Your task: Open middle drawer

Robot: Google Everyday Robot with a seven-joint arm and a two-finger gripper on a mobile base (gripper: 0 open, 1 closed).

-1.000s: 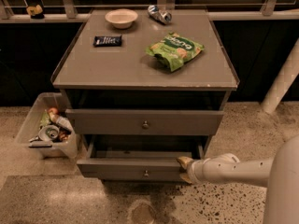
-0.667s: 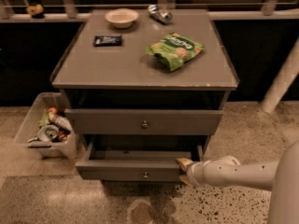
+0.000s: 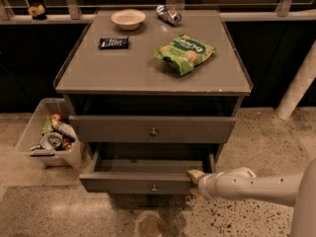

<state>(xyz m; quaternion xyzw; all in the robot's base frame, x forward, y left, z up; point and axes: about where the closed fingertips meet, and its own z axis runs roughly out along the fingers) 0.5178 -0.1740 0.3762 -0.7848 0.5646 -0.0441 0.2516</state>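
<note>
1. One grey cabinet (image 3: 128, 69) stands on a speckled floor. Two drawer fronts show on it, each with one small round knob at its centre.
2. The middle drawer (image 3: 133, 183) is the lower of the two. It is pulled well out, so its bare inside floor shows behind the front.
3. The upper drawer (image 3: 113, 129) has the taller, wider front and sits only a little forward of the cabinet, with a dark gap above it.
4. One gripper (image 3: 196, 179) on a white arm reaches in from the right and sits against the right end of the middle drawer's front. Whether it clenches that end or merely rests there cannot be told, but the drawer is coming out with it.
5. Four things lie on the cabinet top, each apart from the others:
   - one pale bowl (image 3: 128, 19) at the back
   - one can (image 3: 169, 14) on its side just right of the bowl
   - one dark wrapped bar (image 3: 113, 43)
   - one green snack bag (image 3: 183, 52)
6. One clear bin (image 3: 59, 160) sits on the floor to the left of the cabinet. It holds mixed rubbish, including a can.
</note>
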